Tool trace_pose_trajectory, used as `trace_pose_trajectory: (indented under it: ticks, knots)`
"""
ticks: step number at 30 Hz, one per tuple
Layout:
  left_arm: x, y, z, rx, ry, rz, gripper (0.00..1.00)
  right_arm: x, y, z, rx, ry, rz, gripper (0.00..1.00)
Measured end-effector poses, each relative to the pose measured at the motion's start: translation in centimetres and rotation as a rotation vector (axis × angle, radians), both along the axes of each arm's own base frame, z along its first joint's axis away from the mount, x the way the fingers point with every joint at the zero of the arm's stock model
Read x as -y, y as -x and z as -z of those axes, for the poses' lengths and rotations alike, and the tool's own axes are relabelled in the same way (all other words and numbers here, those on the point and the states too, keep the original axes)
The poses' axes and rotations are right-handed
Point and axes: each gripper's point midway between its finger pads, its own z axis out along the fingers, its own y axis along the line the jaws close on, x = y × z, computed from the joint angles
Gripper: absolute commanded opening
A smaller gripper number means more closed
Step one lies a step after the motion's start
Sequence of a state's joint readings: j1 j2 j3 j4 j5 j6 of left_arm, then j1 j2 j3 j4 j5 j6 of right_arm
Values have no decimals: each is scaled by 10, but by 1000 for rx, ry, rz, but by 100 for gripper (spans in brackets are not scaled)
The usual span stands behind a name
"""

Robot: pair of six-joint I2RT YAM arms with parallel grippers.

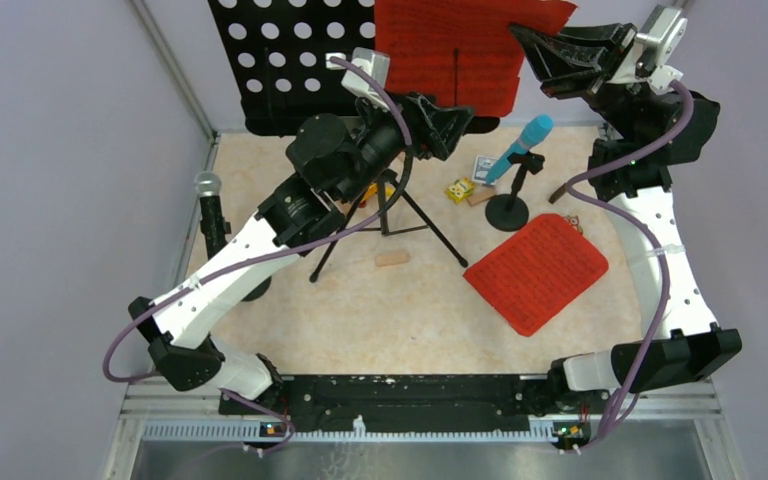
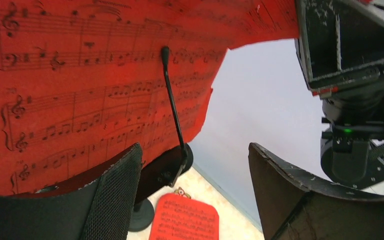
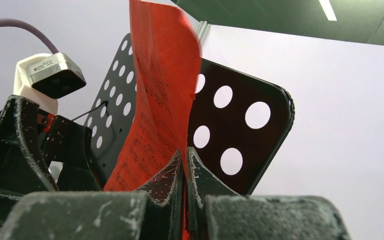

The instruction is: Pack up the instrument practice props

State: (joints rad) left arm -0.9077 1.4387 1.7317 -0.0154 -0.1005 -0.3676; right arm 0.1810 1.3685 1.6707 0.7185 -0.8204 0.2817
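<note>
- Red page (image 3: 160, 90) against desk (image 3: 250, 145); right gripper (image 3: 186, 165) pinched tight on its edge;
- left gripper (image 2: 194, 150) spread wide near the page, seemingly holding nothing.

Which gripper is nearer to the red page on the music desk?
Right: the right gripper is shut on the red page; the left gripper hangs open before it.

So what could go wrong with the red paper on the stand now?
1. The right gripper is pinched shut on the red sheet while the wire page holder lies across it; pulling could tear the paper.
2. The left gripper, open, is close to the music desk; a bump might tip it on its thin tripod legs.
</note>
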Motion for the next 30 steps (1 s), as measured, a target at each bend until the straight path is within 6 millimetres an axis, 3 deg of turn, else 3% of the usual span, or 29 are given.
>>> trace_pose_trajectory:
  ticks: [8, 14, 16, 21, 30]
  knots:
    - [11, -11, -12, 29, 46, -13, 64, 0, 0, 0, -2, -1, -4, 0]
    - [23, -20, -5, 24, 33, -8, 36, -1, 2, 1, -1, -4, -13, 0]
    - [25, -22, -1, 21, 24, -12, 22, -1, 2, 2, 1, -3, -14, 0]
    - [25, -27, 2, 24, 13, -29, 0, -1, 6, 2, 17, -5, -22, 0]
    - [25, -27, 2, 55, -4, -35, 0, 11, 10, 0, 8, -71, 39, 0]
